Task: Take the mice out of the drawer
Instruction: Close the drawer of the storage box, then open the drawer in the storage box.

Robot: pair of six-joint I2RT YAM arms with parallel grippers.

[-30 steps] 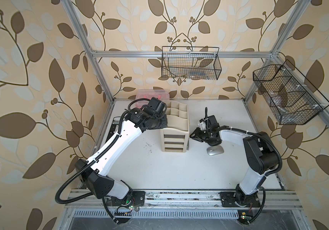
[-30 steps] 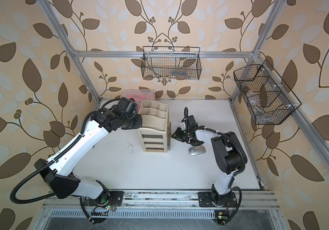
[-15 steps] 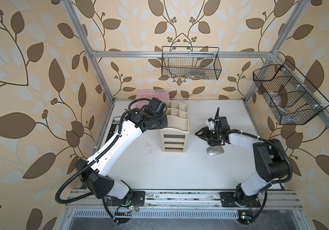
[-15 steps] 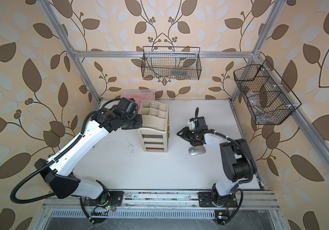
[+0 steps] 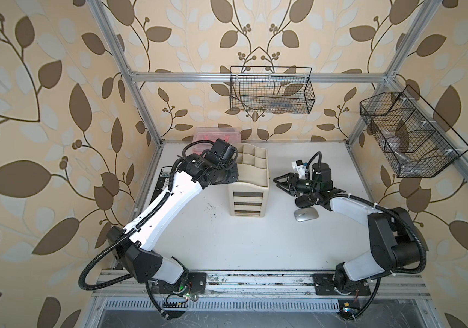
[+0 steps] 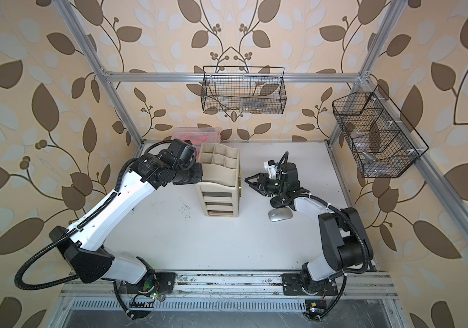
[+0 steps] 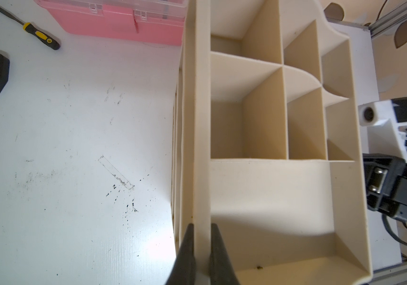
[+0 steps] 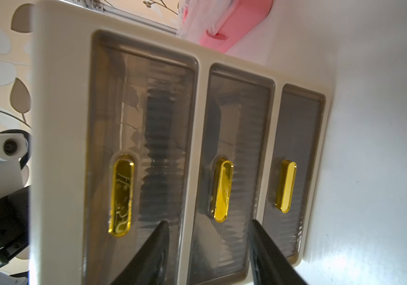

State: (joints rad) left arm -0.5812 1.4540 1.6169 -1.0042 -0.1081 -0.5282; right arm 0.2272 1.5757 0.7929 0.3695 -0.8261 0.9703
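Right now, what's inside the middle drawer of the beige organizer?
The middle drawer is shut. Through its smoky front only a dark blurred shape shows; whether that is a mouse cannot be told. The rest is hidden.

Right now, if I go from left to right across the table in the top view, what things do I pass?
Beige drawer unit → right tool, open and empty → silver mouse → wire basket on the side wall.
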